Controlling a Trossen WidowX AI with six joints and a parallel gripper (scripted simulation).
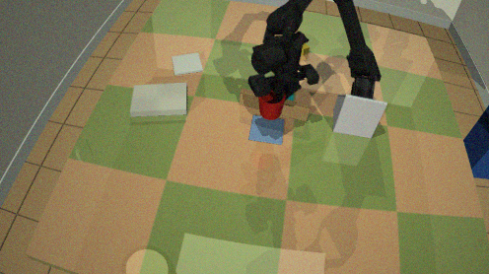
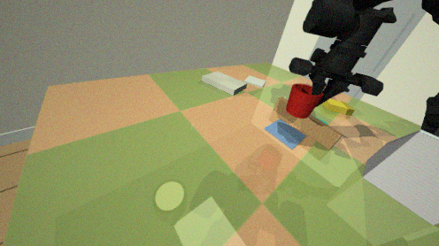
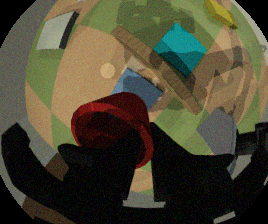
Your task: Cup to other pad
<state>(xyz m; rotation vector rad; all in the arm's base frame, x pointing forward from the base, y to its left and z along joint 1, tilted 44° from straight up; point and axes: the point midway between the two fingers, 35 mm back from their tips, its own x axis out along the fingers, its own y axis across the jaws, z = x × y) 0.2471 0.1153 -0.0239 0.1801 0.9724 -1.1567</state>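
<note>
On the checkered green and tan floor (image 1: 217,166), the black arm (image 1: 352,33) arches from its base at 3 o'clock toward the centre of the top view. A white upright panel (image 1: 359,115) stands against the arm's base. A large grey slab (image 1: 159,99) lies at 9 o'clock, with a small grey tile (image 1: 187,63) just beyond it toward 11 o'clock.

The gripper (image 2: 324,90) is nearly closed and clamps the far rim wall of the red cup (image 2: 302,101). The cup is a plain red, slightly tapered cylinder with an open top. It hangs upright or close to it, lifted off the floor, just past the 12 o'clock edge of the blue pad (image 1: 266,129), which lies flat below it.

The exterior view shows the gap between the cup and the floor, and a yellow block (image 2: 338,106) behind the gripper; the top view hides most of that block behind the arm. The wrist view alone shows the teal pad (image 3: 179,48) in full, beyond the blue pad at 1 o'clock from the cup. The marbles cannot be made out in any view.
</note>
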